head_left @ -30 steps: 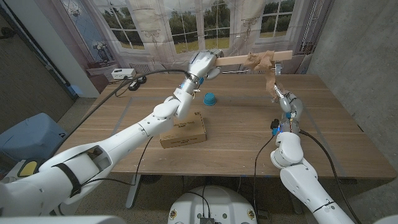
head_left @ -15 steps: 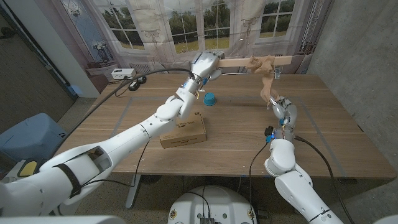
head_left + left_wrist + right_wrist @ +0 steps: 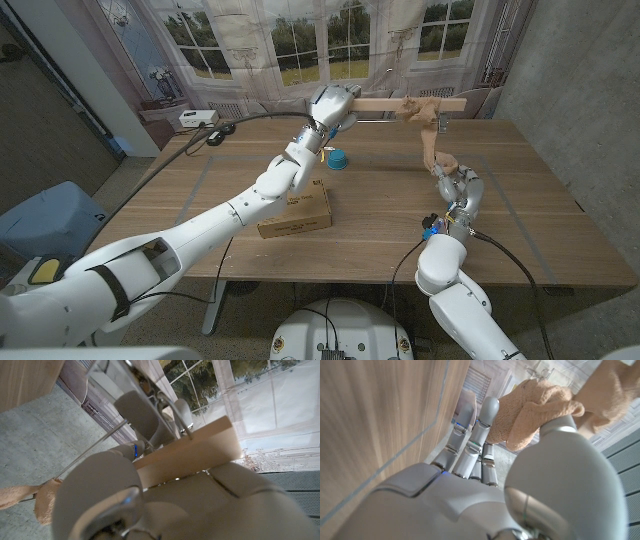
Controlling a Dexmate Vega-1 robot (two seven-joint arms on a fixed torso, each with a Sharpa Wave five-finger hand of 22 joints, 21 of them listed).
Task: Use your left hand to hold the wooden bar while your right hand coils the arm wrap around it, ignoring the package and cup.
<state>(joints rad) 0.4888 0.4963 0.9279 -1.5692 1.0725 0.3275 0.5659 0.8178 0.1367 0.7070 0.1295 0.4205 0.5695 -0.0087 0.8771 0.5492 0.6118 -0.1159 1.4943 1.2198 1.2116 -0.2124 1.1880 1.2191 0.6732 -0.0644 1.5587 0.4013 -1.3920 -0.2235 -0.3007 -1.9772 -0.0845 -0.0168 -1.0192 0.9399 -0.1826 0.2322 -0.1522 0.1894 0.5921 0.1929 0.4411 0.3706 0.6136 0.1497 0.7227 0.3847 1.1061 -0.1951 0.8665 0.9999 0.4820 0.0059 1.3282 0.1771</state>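
Wooden bar [image 3: 400, 103]: pale, square-edged length of plain timber, held level above the far side of the table [image 3: 520, 200], running left to right. Smooth planed faces and a clean-cut end visible in the left wrist view [image 3: 190, 452].

Left hand [image 3: 332, 102]: glossy white and grey shell, fingers closed around the left end of the bar, well above the tabletop. Grip confirmed in the left wrist view [image 3: 165, 505], fingers folded over the timber.

Arm wrap [image 3: 428, 125]: tan, soft, fuzzy fabric. Bunched in loose turns around the bar toward its right end, with a tail hanging down to the right hand. Nap and thick rolled folds plain in the right wrist view [image 3: 540, 407].

Right hand [image 3: 452, 178]: raised above the right part of the table, below the bar. Holds the lower end of the wrap; cloth pinched against the thumb in the right wrist view [image 3: 470, 485], other fingers [image 3: 487, 422] extended straight beside it.

Package [image 3: 296, 211]: flat brown cardboard box with dark print, lying on the near left of the table, untouched. Cup [image 3: 338, 158]: small, blue, rounded, standing farther back beneath the left forearm.

Tabletop: matte wood grain, thin pale line across it.
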